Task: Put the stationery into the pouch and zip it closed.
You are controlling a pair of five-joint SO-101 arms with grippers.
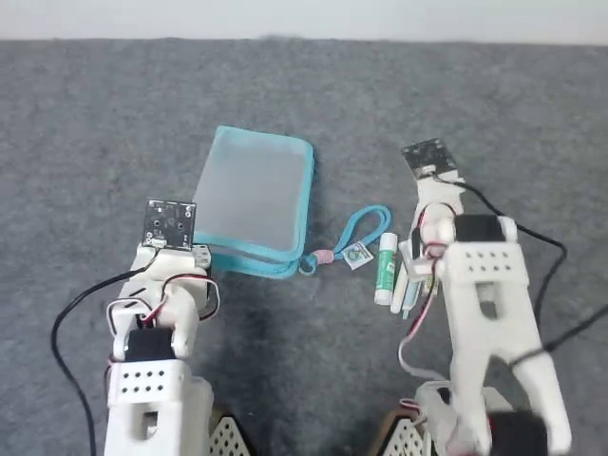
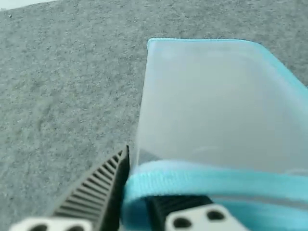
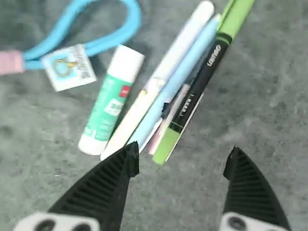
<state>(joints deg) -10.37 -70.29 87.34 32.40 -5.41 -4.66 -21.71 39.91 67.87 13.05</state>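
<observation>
Pouch (image 1: 252, 199) flat on grey mat (image 1: 95, 123), near corner of its teal edge clamped in left gripper (image 2: 139, 175) (jaws closed over the zip band). Glue stick (image 3: 110, 98) and pens (image 3: 183, 91) bunched side by side past the strap (image 1: 366, 226), outside pouch. Right gripper (image 3: 184, 148) hanging over pens' ends, jaws wide apart

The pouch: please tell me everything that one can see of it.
The pouch is a flat rectangle with frosted, see-through sides and a turquoise fabric border. It lies on the grey table before the left arm. The left gripper has its jaws closed on the border at one near corner. From the other near corner a blue loop with a small tag runs toward the stationery.
</observation>
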